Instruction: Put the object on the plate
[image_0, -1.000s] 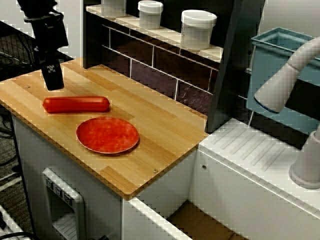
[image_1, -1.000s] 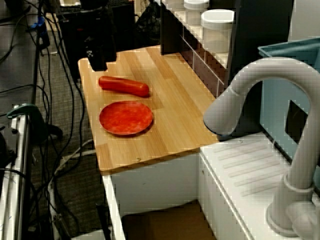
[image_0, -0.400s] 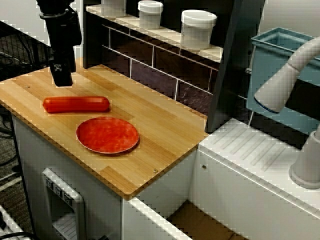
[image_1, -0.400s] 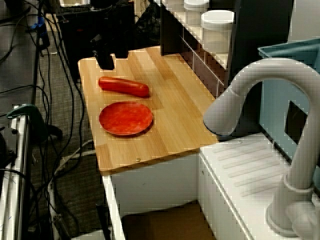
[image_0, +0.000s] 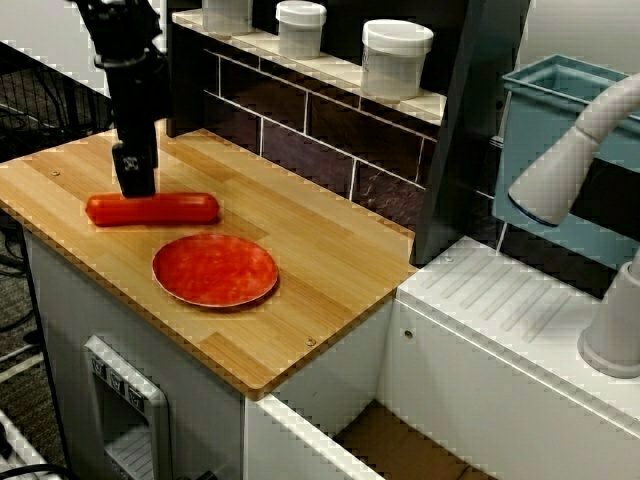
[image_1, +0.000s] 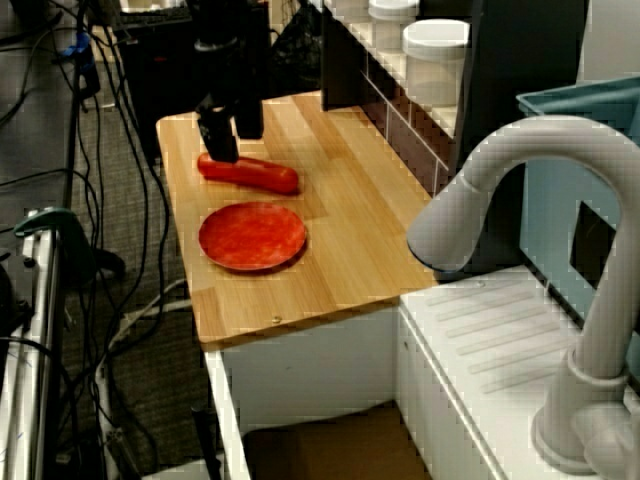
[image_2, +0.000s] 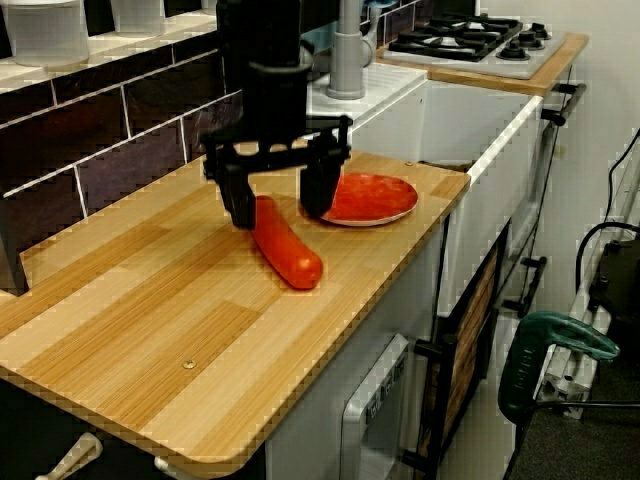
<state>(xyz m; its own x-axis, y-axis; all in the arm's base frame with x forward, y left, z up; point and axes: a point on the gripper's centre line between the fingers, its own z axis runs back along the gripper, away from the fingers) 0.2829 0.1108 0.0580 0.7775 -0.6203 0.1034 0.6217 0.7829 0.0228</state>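
Note:
The object, a smooth red-orange sausage, lies on the wooden counter, also seen in the side view and the opposite view. The round red plate lies flat just beside it, nearer the counter's front edge. My black gripper is open and low over the sausage, one finger on each side of its middle part. It also shows in the front view and the side view. Nothing is gripped.
A dark shelf with white jars and a tiled backsplash run along the counter's back. A white sink unit with a grey faucet and a blue rack stand to the right. Cables hang beyond the counter's left edge.
My gripper has moved from the counter's back left corner toward the sausage and come down over it, fingers open. The sausage and plate have not moved.

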